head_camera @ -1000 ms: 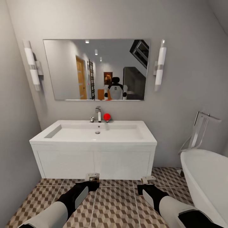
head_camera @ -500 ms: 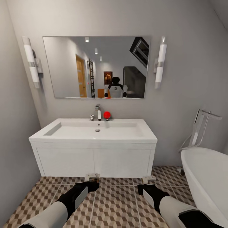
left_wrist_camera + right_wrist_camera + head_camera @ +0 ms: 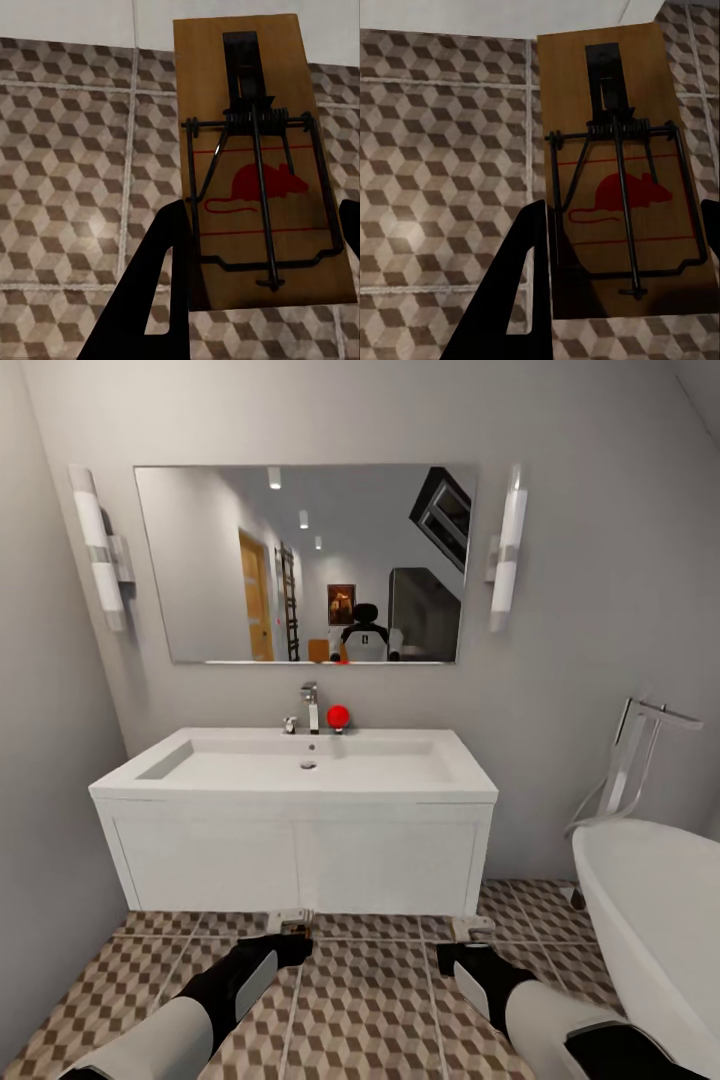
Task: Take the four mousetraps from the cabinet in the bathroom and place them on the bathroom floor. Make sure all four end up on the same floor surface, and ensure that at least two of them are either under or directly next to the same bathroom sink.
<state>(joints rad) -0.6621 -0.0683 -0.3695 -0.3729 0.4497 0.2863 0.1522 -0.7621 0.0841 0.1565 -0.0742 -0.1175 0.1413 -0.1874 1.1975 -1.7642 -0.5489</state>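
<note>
Cube-patterned bathroom floor runs up to the white vanity under the sink. Each gripper grasps one mousetrap above the tiles, near the vanity's base: the left gripper holds the left mousetrap, the right gripper the right mousetrap. No writing shows, only a red mouse print. Each board's long axis points away from its gripper toward the vanity.
</note>
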